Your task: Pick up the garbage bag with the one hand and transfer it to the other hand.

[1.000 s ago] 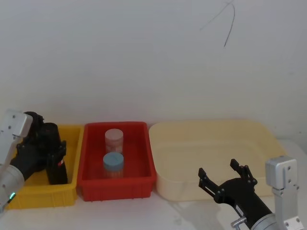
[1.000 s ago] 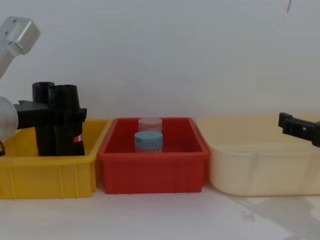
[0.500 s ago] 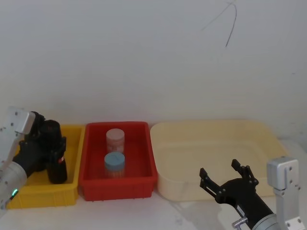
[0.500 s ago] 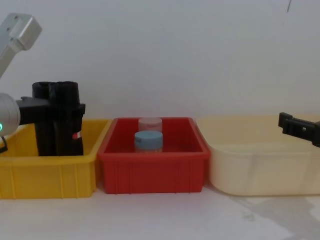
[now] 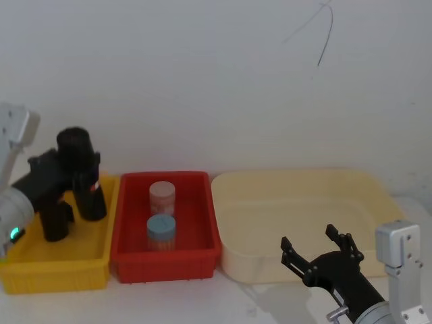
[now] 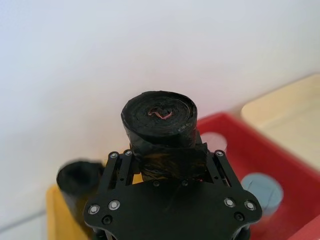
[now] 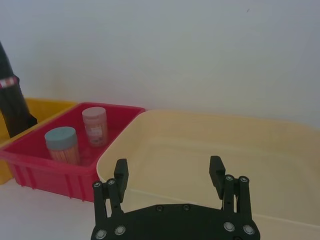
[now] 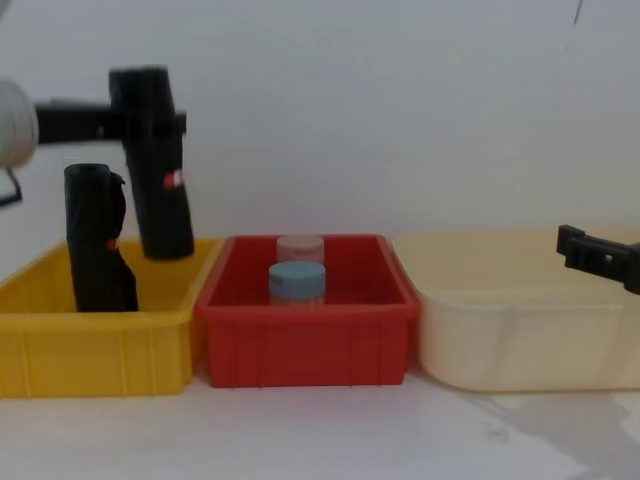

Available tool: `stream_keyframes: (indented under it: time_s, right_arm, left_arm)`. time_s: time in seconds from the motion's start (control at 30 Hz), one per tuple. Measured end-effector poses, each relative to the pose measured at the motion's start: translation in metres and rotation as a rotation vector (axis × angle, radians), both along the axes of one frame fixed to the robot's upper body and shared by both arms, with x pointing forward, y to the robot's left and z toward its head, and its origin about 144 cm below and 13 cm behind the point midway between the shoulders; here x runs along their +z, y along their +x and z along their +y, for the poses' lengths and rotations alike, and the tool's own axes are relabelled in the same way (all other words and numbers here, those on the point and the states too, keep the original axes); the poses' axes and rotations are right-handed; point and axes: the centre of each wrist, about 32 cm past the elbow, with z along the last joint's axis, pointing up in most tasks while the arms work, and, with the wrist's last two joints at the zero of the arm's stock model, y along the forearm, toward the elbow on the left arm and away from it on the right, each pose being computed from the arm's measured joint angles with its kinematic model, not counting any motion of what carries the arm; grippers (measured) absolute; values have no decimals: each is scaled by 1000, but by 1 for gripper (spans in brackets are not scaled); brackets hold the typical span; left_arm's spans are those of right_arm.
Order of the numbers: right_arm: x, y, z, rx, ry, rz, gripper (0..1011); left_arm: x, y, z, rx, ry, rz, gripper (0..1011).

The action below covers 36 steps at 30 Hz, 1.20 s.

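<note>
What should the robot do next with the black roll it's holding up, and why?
Probably carry the bag rightward, across the red bin, toward the right claw. The left claw is shut on it, holding it upright above the yellow bin, while the right claw sits open and far off, low by the cream tub. The two must meet before any handover.

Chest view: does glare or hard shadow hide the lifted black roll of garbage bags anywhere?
Chest view: soft, even light; the smooth black roll of garbage bags in the left hand reads as a flat dark shape, its red-and-white sticker plain; the silver arm at the left edge glares nearly white. Head view: a faint grey shadow on the white table below the open right hand.
</note>
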Motion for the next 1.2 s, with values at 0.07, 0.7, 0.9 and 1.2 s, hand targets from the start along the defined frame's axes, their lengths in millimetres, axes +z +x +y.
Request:
stream_keyframes:
  time_s: [0.07,0.7,0.9,1.2]
  right_arm:
    - [0,0,0,0,0,0,1000]
    - [1,0,0,6,-1,0,1000]
    - [5,3,-2,43,-5,2,1000]
    - [18,10,-2,143,-33,0,1000]
  left_arm:
    - [8,0,0,-16,-9,-5,527]
    - [70,11,-34,-227,-30,-32,527]
    - [70,16,-53,-282,1,-8,527]
    - [66,21,-76,-347,55,23,527]
